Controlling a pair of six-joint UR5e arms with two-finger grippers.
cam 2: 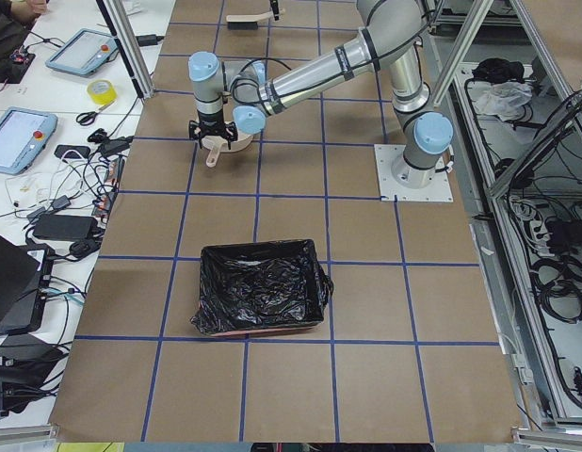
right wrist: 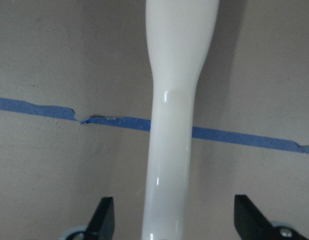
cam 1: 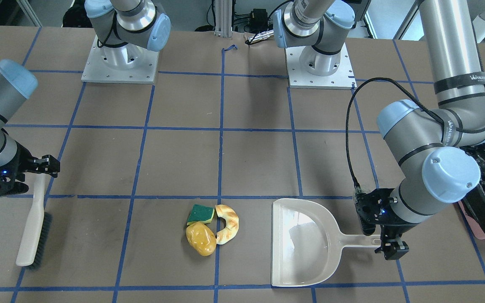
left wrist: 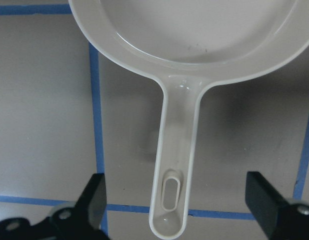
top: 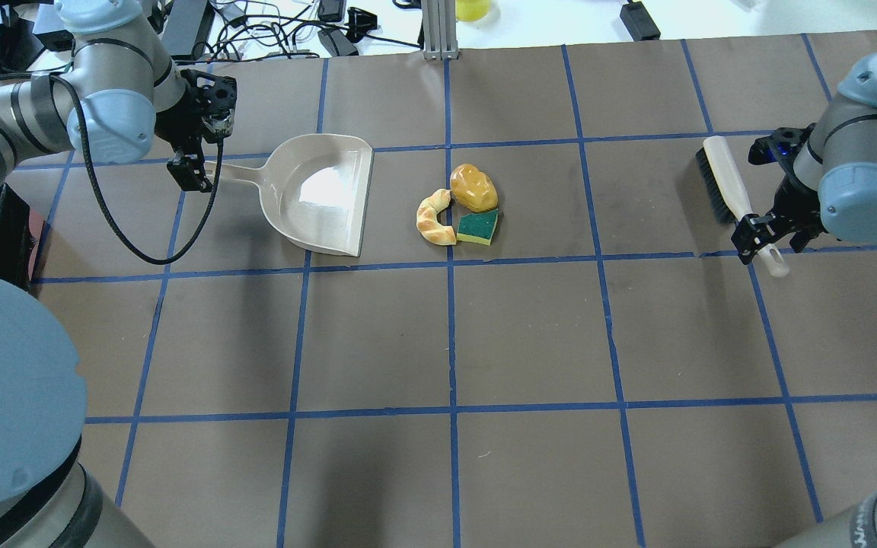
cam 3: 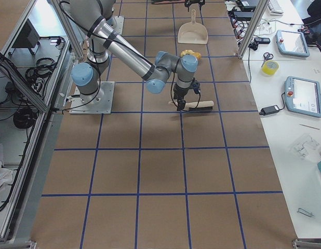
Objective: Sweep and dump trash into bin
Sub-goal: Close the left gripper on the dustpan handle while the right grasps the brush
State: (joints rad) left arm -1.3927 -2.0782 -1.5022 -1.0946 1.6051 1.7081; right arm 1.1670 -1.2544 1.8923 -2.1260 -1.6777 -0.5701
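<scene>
Trash is gathered in one tight cluster near the middle of the table (top: 530, 335): the green-and-yellow sponge (cam 1: 201, 213), the potato-like lump (cam 1: 201, 239) and the croissant-like bread piece (cam 1: 228, 229), all apparently touching. The beige dustpan (cam 1: 301, 244) is laid flat just beside them on the robot's left, its open mouth turned toward them. The left gripper (left wrist: 177, 200) is held at the end of the dustpan's handle with its fingers spread wide, a gap on each side. The brush (cam 1: 34, 223) is laid well apart on the robot's right. The right gripper (right wrist: 169, 220) is likewise parted astride its handle, which is not clamped. The bin (cam 2: 263, 299), lined with black plastic, is set beyond the left arm, toward the table's end.
</scene>
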